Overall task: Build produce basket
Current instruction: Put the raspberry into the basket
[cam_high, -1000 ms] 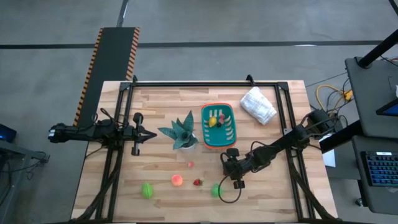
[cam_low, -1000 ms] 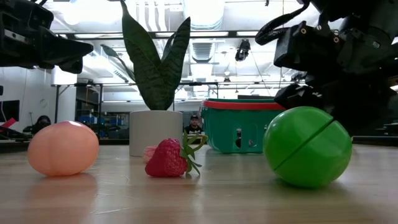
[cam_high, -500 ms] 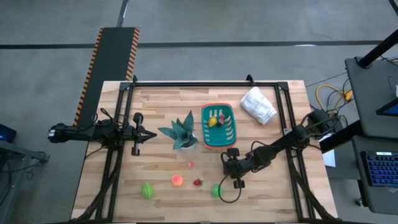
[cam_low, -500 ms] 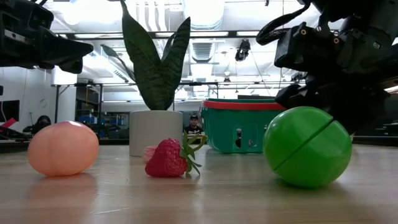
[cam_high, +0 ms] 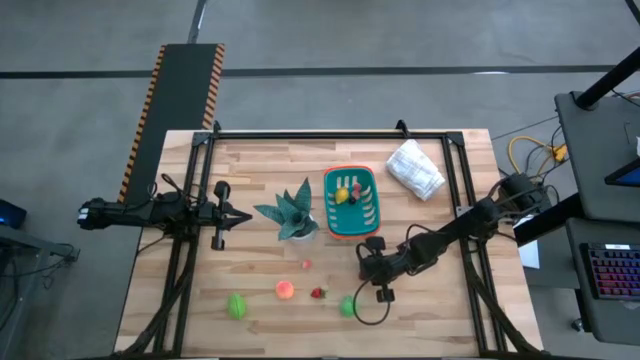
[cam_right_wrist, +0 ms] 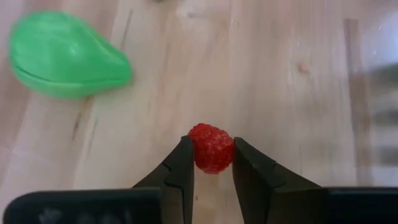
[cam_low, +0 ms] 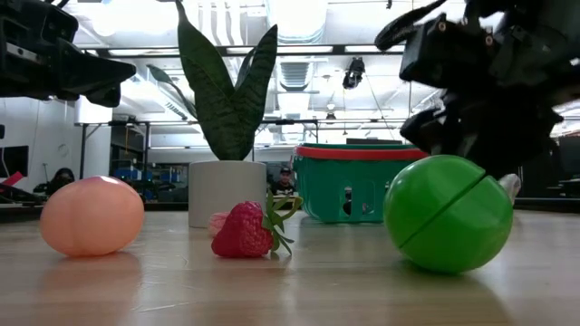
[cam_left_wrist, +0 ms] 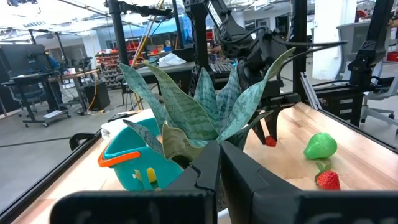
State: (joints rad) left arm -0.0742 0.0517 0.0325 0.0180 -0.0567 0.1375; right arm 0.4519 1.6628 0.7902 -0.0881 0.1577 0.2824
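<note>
High view first, from the left: the left gripper waits at the table's left edge, its jaws closed on nothing, beside the teal spiky-leaved potted plant. Along the near side lie a green pear-shaped toy, a round orange toy fruit, a small red toy strawberry and a green toy avocado. Behind them stands the small teal-green slotted plastic basket with its orange band, a few toy pieces already inside. To its right, the right gripper has its jaws pinched on a little red toy raspberry, low over the wood. That berry is round and held only at the fingertips; I reckon it could squirt free on the lift, or the arm could knock the avocado just beside it.
</note>
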